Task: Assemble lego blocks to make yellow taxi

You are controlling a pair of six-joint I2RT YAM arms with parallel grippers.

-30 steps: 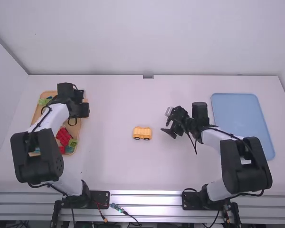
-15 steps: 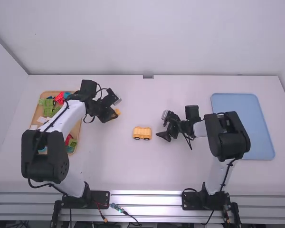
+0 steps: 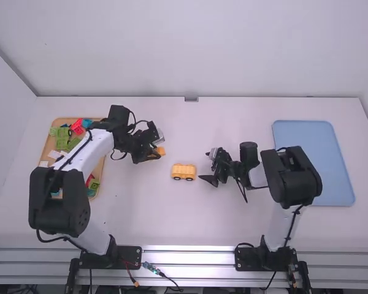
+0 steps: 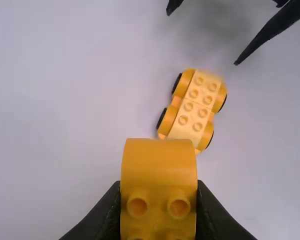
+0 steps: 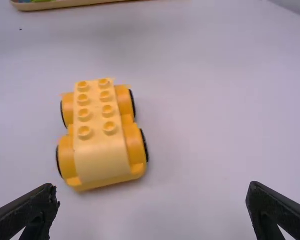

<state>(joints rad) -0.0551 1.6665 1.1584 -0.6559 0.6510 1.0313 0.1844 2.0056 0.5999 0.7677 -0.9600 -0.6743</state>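
The yellow wheeled car base [image 3: 184,172] stands on the table between the arms, studs up. Up and to its left in the high view, my left gripper [image 3: 156,153] holds an orange-yellow block [image 3: 161,150]. In the left wrist view my left gripper [image 4: 159,210] is shut on that curved, studded block [image 4: 159,165], with the car base [image 4: 192,107] beyond it. My right gripper [image 3: 210,174] is open just right of the car base. Nothing is between the fingers of my right gripper [image 5: 152,195] in the right wrist view, where the car base [image 5: 102,132] stands ahead.
A wooden tray [image 3: 48,147] with several green, red and blue blocks lies at the left, partly under my left arm. An empty blue tray [image 3: 316,159] lies at the right, beyond my right arm.
My left gripper has come out from over the wooden tray toward the car base, carrying the block. My right gripper has shifted left, closer to the car base.
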